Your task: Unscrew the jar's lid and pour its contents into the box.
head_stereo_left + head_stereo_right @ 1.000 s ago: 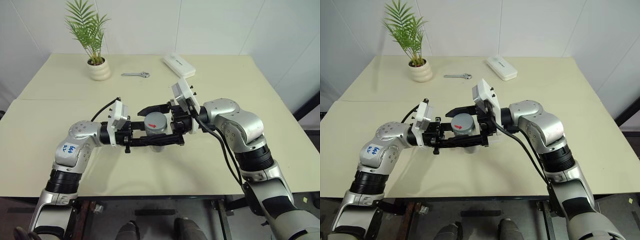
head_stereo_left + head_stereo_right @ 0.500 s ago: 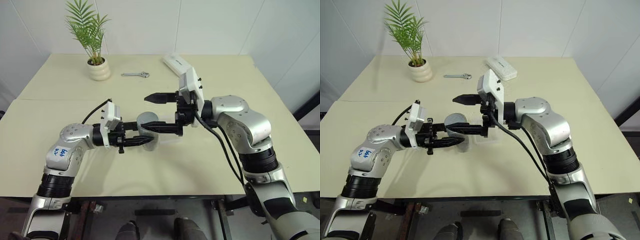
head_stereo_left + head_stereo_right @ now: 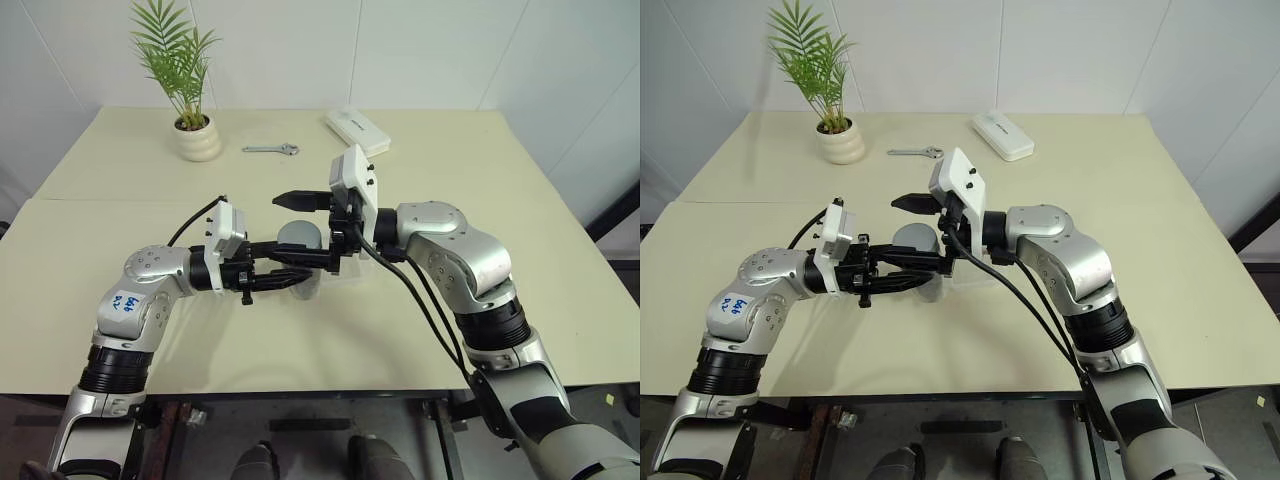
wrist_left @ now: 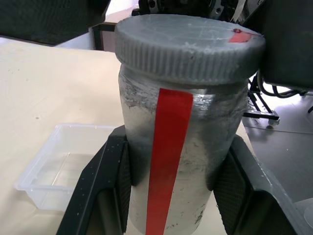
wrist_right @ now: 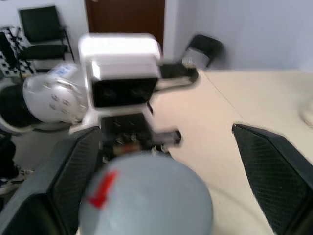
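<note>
Above the cream worktop at frame centre, the left end effector is clamping the jar while the right end effector, fingers apart, is straddling the lid and should close squarely before twisting.

Head views look down over the table; wrist views closely share the jar.

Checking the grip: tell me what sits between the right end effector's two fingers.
The jar's grey lid sits between the open right end effector's fingers, untouched, in the right wrist view.

Silvery jar with red stripe, grey lid.
</note>
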You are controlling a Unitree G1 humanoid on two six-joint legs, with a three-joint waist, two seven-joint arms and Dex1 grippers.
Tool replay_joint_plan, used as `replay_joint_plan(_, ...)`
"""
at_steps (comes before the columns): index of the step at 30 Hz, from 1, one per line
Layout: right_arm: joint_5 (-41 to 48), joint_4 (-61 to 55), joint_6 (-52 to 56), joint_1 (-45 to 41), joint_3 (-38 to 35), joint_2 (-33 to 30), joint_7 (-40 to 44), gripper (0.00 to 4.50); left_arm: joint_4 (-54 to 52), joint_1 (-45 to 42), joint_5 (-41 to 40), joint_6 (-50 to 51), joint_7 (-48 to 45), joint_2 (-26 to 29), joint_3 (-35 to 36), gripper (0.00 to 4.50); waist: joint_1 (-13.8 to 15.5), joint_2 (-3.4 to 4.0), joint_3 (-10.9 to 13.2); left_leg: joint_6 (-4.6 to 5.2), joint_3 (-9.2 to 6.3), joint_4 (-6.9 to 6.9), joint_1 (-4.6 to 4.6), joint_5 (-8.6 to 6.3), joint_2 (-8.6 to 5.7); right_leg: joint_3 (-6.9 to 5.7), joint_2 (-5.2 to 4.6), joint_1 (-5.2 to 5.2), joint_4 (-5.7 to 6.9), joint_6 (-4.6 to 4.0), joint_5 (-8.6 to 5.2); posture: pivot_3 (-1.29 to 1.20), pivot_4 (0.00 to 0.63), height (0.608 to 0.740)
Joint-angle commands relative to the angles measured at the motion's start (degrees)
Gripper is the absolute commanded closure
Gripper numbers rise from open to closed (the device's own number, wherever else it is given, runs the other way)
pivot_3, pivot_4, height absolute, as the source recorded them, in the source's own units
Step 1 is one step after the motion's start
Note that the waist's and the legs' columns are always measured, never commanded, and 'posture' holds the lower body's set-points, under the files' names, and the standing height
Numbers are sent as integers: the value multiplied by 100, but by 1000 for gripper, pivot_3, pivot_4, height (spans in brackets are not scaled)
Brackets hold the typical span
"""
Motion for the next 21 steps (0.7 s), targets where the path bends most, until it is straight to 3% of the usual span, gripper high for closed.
replay_joint_plan(1,-139,183,-276,-65,-223,-115,-35,28,-244,-12,-102,-34,-46,17,48,2637,1,0,0,0,0,0,0,0,0,0,0,0,0,0,0,0,150,740)
replay_joint_plan(11,-198,731,-691,-28,-462,-614,198,28,-259,-10,-101,-21,16,18,67,2637,-1,0,0,0,1,0,0,0,0,0,0,0,0,0,0,0,150,740)
replay_joint_plan(21,13,1102,-839,229,-792,-1515,888,28,-283,41,-106,-27,52,21,154,2637,39,0,0,0,2,2,-2,0,-3,0,-4,3,-8,1,1,0,150,740)
